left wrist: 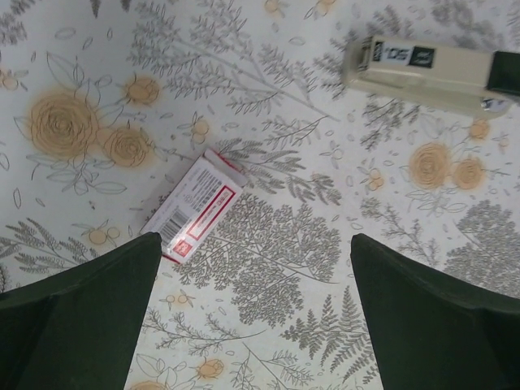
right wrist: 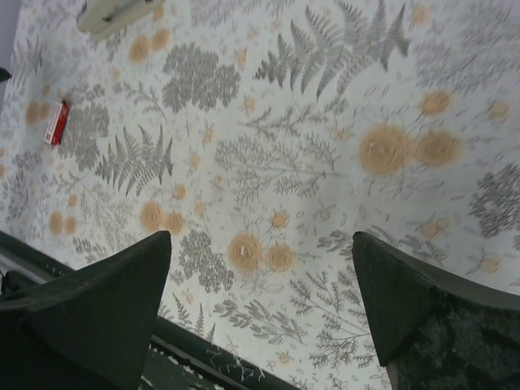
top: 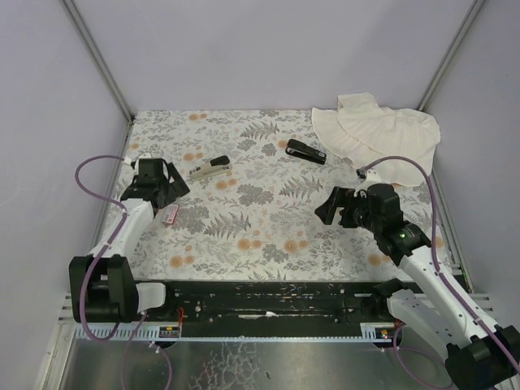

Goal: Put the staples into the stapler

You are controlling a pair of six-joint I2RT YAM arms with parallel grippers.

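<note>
The left hand (left wrist: 254, 244), fingers apart, is hovering over the staple box (left wrist: 197, 207) to grasp it, beige stapler (left wrist: 422, 69) at one o'clock.

The floral-patterned surface (top: 268, 219) carries four things. A small white box (top: 171, 214) with a red label lies flat at left of centre, and a beige stapler (top: 210, 167) lies above it, apart. A black stapler (top: 305, 151) lies at upper centre. A crumpled white cloth (top: 382, 134) fills the upper right corner.

Rear overhead camera overlooks table (top: 268, 223); wrist cameras share staple box (left wrist: 199, 210).
</note>
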